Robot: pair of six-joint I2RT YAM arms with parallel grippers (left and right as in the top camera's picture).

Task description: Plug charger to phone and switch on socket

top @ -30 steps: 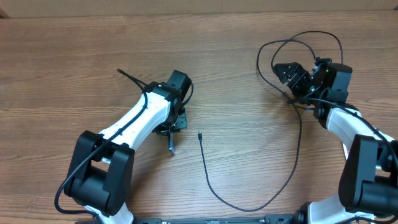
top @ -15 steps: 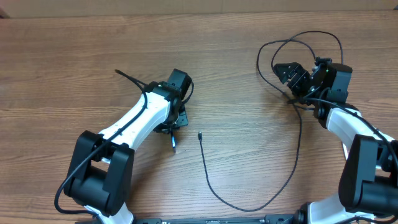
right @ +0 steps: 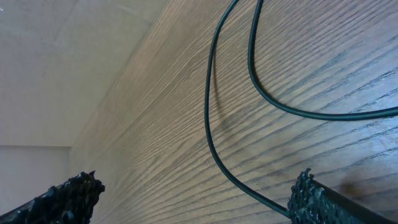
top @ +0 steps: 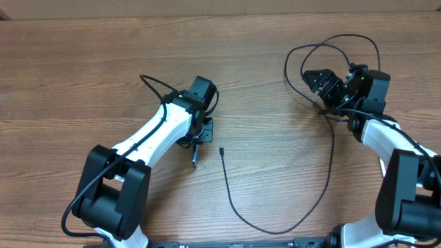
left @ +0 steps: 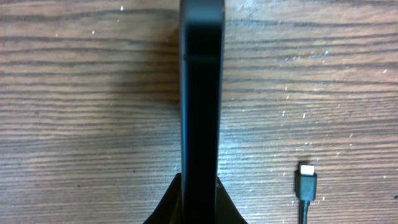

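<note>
My left gripper (top: 200, 129) is shut on the phone (top: 194, 157), holding it on edge just above the table. In the left wrist view the phone (left: 201, 93) is a black upright bar between my fingers, with the gripper (left: 199, 208) at the bottom; its screen is hidden. The charger's connector tip (left: 306, 177) lies on the wood just right of the phone, also in the overhead view (top: 221, 149). The black cable (top: 289, 224) curves round to loops by my right gripper (top: 315, 81), which is open with cable (right: 214, 143) between its fingers. The plug and the socket are out of view.
The wooden table (top: 83, 76) runs to a pale wall at the back (right: 56, 56). Cable loops (top: 337, 41) lie on the wood behind the right gripper.
My left gripper has shifted a little right with the phone, bringing it closer to the connector tip. The right arm and the cable have not moved.
</note>
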